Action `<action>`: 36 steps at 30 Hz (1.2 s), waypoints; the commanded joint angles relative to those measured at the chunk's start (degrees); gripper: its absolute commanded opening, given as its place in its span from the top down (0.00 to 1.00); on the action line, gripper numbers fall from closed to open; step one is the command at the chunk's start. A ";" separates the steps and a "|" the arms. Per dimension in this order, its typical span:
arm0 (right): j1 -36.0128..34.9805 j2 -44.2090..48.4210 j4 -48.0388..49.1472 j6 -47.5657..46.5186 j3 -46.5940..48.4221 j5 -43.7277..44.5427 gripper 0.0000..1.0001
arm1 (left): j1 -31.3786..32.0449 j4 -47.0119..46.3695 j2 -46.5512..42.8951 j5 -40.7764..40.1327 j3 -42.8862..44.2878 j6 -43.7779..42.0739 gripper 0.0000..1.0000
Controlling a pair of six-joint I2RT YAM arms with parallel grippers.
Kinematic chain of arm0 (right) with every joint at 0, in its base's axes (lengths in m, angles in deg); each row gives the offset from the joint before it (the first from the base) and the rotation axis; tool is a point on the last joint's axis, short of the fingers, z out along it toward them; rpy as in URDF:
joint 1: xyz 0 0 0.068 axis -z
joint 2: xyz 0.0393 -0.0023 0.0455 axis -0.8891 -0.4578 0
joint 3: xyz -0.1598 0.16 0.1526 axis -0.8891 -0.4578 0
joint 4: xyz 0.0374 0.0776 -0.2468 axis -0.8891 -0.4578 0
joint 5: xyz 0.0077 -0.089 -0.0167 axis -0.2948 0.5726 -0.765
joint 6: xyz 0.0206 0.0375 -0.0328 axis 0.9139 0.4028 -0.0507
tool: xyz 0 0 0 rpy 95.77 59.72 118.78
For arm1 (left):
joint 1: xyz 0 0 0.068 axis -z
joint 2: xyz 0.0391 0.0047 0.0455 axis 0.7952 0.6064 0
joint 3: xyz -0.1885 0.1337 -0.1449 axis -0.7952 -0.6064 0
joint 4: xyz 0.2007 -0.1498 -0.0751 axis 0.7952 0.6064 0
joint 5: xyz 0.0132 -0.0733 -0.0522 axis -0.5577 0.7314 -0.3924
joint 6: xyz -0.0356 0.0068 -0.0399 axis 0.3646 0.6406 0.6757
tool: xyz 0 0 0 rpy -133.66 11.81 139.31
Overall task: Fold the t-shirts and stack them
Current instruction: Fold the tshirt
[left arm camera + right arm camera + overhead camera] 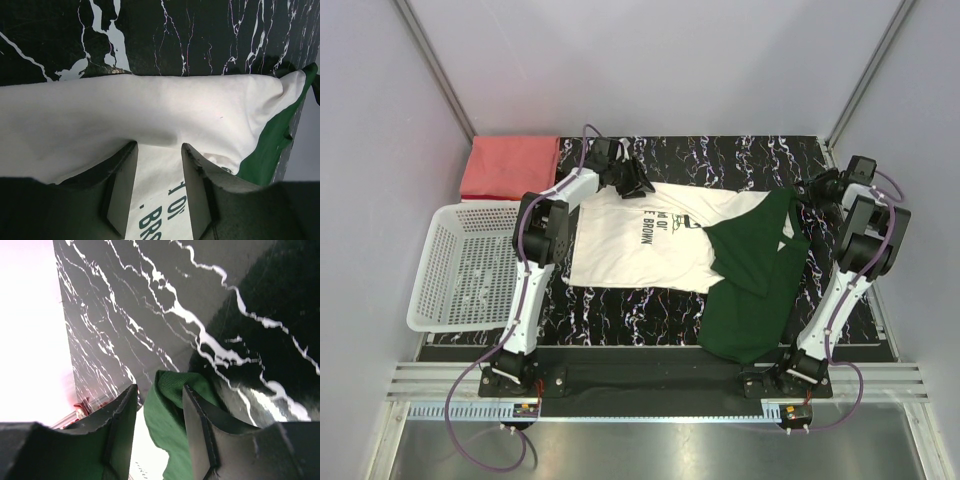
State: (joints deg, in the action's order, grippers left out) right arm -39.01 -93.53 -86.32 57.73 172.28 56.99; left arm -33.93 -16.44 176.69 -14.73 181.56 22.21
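The cream-white t-shirt (640, 245) with dark green parts lies spread on the black marble table (720, 160), its lettering facing up. My left gripper (638, 188) is at the shirt's far left edge. In the left wrist view it (159, 145) stands open over the white cloth (150, 105), with lettering showing between the fingers. My right gripper (808, 198) is at the far right green part. There it (159, 386) is open astride a raised fold of green cloth (160, 425) that touches the right finger. The salmon-red t-shirt (510, 167) lies folded at the back left.
A white mesh basket (460, 265) stands at the left edge of the table, just in front of the salmon-red shirt. The green lower part of the shirt (750, 320) reaches toward the right arm's base. Grey walls close in the table on three sides.
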 commanded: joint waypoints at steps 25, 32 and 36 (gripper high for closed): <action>0.16 -7.31 1.55 6.61 7.88 16.17 1.00 | -1.78 -3.12 2.24 -2.41 1.46 3.05 0.53; 0.16 -8.71 9.89 12.32 7.27 16.63 1.00 | -2.48 -5.05 4.43 -2.50 4.10 5.06 0.53; -0.10 -10.73 14.65 13.38 10.07 15.04 1.00 | -2.57 -8.73 4.79 -0.48 6.56 6.21 0.52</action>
State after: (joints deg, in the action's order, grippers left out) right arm -39.93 -101.46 -78.37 68.25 178.93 68.69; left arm -35.44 -21.40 180.19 -14.82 185.19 27.59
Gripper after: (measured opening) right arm 0.011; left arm 0.477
